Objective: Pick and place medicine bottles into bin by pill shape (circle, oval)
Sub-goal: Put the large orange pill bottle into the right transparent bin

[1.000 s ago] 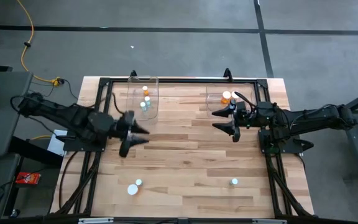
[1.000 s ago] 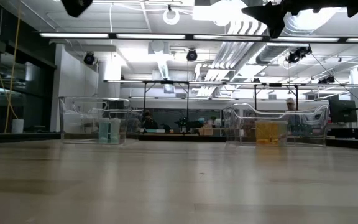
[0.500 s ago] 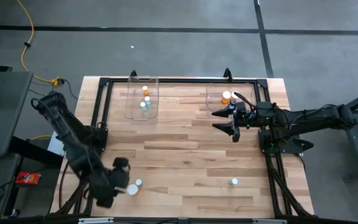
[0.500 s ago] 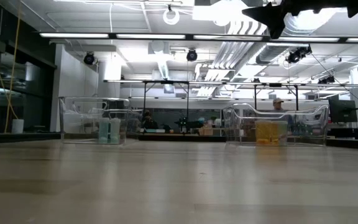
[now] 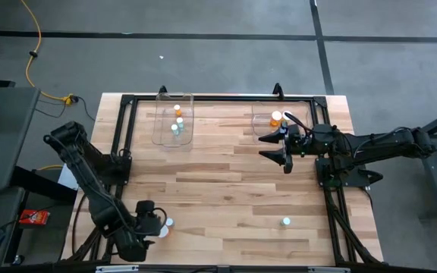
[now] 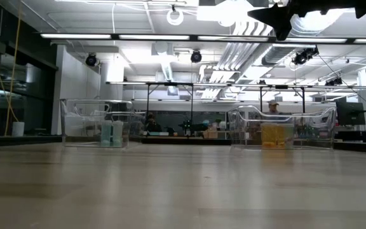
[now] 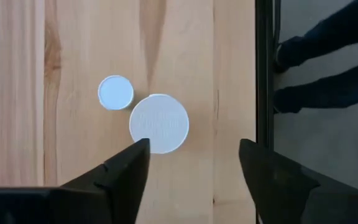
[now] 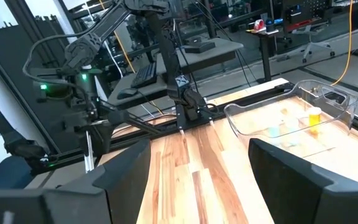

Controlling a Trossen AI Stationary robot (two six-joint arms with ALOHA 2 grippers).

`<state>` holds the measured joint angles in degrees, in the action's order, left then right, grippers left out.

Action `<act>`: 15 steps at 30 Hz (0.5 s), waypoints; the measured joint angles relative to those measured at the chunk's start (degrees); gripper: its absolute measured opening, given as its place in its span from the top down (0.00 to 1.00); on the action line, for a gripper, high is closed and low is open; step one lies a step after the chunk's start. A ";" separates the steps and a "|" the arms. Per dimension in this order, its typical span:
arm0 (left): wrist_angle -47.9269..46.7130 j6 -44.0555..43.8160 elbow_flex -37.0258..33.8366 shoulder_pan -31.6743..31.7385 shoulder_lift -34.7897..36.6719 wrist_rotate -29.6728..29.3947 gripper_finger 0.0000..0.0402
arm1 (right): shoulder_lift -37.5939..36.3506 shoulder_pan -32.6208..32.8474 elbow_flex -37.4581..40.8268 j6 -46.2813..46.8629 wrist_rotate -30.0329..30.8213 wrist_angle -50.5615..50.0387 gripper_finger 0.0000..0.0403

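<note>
- Left gripper (image 7: 191,171): positioned over the near left corner of the table (image 5: 234,189), directly above two bottles. In the left wrist view the fingers (image 7: 126,171) stand apart, with nothing between them; the wood surface is visible in the gap.
- Large-capped bottle (image 7: 159,123): upright on the table, seen cap-on from above, just ahead of the gap between the left fingers. Its body colour cannot be determined from this angle.
- Small-capped bottle (image 7: 115,92): upright, just beside the large-capped bottle, almost touching it. In the high view the pair appears at the near left edge (image 5: 165,225), partly covered by the left arm.
- Right gripper (image 5: 279,149): held above the table on the right side, near the right bin. Fingers stand apart and hold nothing.
- Left bin (image 5: 174,121): clear container at the far left of the table, holding several bottles, including one amber bottle (image 5: 177,111) and pale ones.
- Right bin (image 5: 265,121): clear container at the far side, right of centre, holding two amber bottles with white caps (image 5: 276,117).
- Single bottle (image 5: 286,221): white cap, stands alone near the front right of the table, well apart from both grippers.
- Low view: both bins (image 6: 97,122) rest at the far edge of the table.
</note>
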<state>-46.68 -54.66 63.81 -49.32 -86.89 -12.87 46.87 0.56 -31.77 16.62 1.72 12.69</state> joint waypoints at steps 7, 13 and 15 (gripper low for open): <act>0.25 -1.20 -0.10 0.42 -0.01 -0.84 0.24 | 0.00 0.00 -0.02 0.00 0.00 -0.59 0.35; 0.41 -1.14 -1.15 2.88 -0.02 -0.61 0.17 | 0.00 0.00 -0.02 0.00 0.00 -1.47 0.35; 0.46 -0.39 -1.28 3.45 -0.14 0.10 0.16 | 0.00 0.00 -0.02 -0.02 0.00 -1.61 0.35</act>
<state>-46.21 -55.05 62.53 -45.87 -87.03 -12.77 46.87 0.56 -31.79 16.60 1.72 11.08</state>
